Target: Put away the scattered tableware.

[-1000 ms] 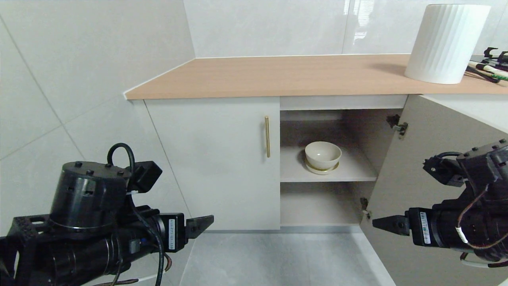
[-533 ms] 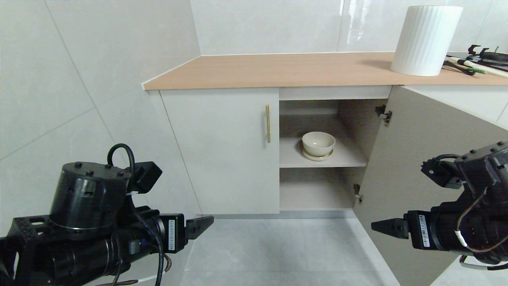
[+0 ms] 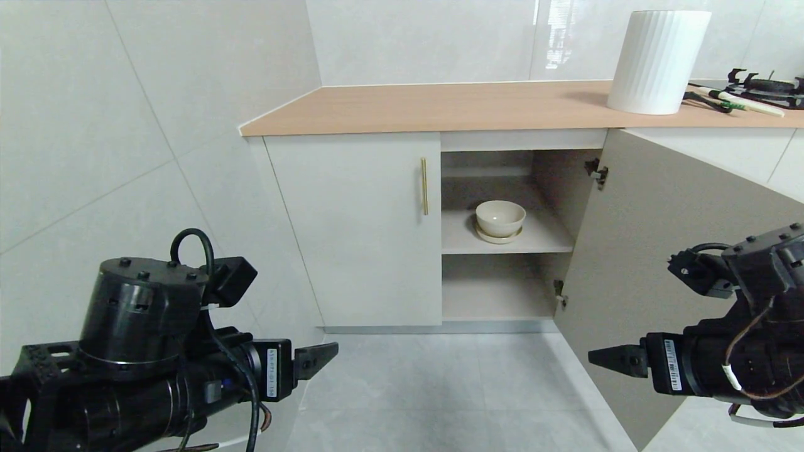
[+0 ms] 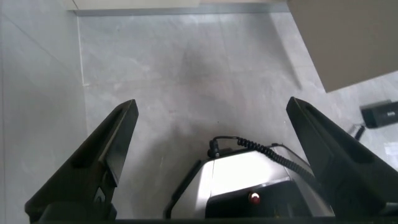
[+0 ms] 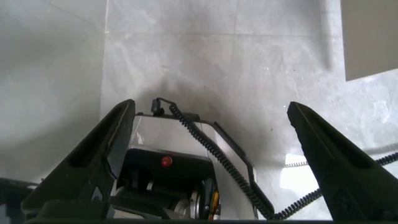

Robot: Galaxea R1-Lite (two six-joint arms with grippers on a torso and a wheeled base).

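Left gripper (image 3: 316, 360), head view: low at the left, above the grey tiled floor (image 3: 440, 389), one dark fingertip pointing inward. From this side-on angle its spread cannot be judged. Right gripper (image 3: 608, 359) low at the right, tip pointing inward, just in front of the open cabinet door (image 3: 653, 238); spread likewise unclear here.

Cabinet (image 3: 352, 226): left door shut, with a slim gold handle (image 3: 424, 186). Right side open, two shelves. Cream bowl (image 3: 500, 217) sits upright on a saucer (image 3: 499, 237) on the upper shelf (image 3: 546, 238), about midway between the shelf's side edges, a little back from its front edge. Both grippers well apart from it.

Wooden countertop (image 3: 440, 103): a ribbed white cylinder (image 3: 657, 59) stands toward its right end, utensils (image 3: 735, 100) lying just beside it.

Left wrist view: fingers (image 4: 106, 155) spread wide, nothing between them, floor tiles beyond. A corner of the open door shows past them.

Right wrist view: fingers (image 5: 99, 155) spread wide too, empty, over the floor tiles. Neither wrist view takes in the bowl or the shelf.
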